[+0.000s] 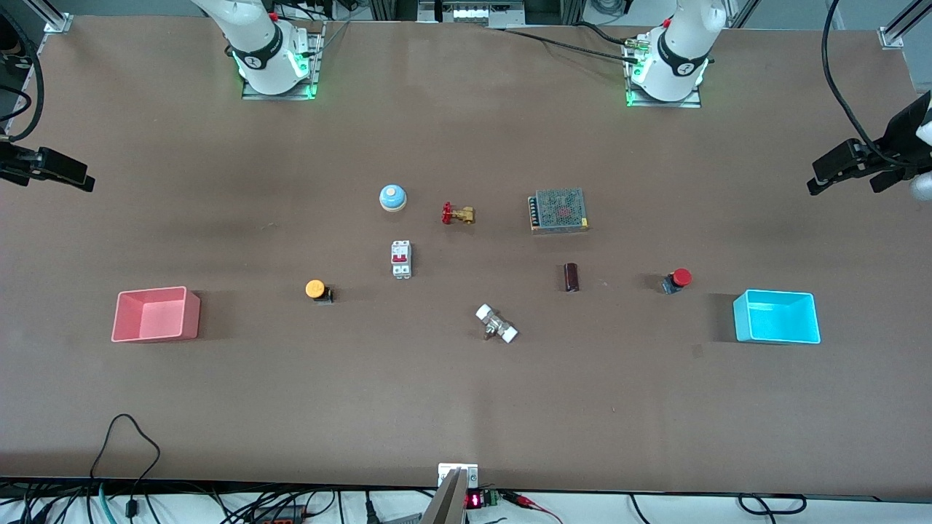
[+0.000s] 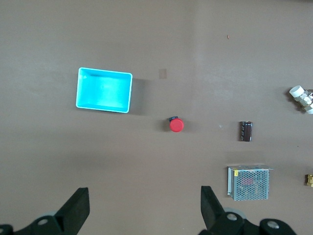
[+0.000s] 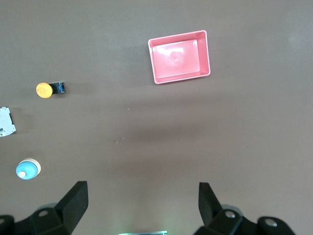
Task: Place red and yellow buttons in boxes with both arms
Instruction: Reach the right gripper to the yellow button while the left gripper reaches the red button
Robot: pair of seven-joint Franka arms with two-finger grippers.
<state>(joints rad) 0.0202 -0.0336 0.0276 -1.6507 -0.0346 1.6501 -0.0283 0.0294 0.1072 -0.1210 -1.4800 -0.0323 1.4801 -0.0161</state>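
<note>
The red button (image 1: 677, 279) stands on the table toward the left arm's end, beside the cyan box (image 1: 740, 322). The yellow button (image 1: 317, 290) stands toward the right arm's end, beside the pink-red box (image 1: 156, 333). Both boxes are empty. My left gripper (image 2: 144, 196) is open and empty, high over bare table; its wrist view shows the red button (image 2: 176, 125) and the cyan box (image 2: 104, 108). My right gripper (image 3: 142, 191) is open and empty, high over bare table; its wrist view shows the yellow button (image 3: 46, 89) and the pink-red box (image 3: 181, 78). Both grippers show in the front view.
Between the buttons lie a blue bell (image 1: 392, 197), a brass valve (image 1: 457, 214), a mesh-covered power supply (image 1: 558, 211), a white breaker (image 1: 401, 259), a dark cylinder (image 1: 571, 277) and a white-ended fitting (image 1: 496, 324). My black grippers jut in at both table ends.
</note>
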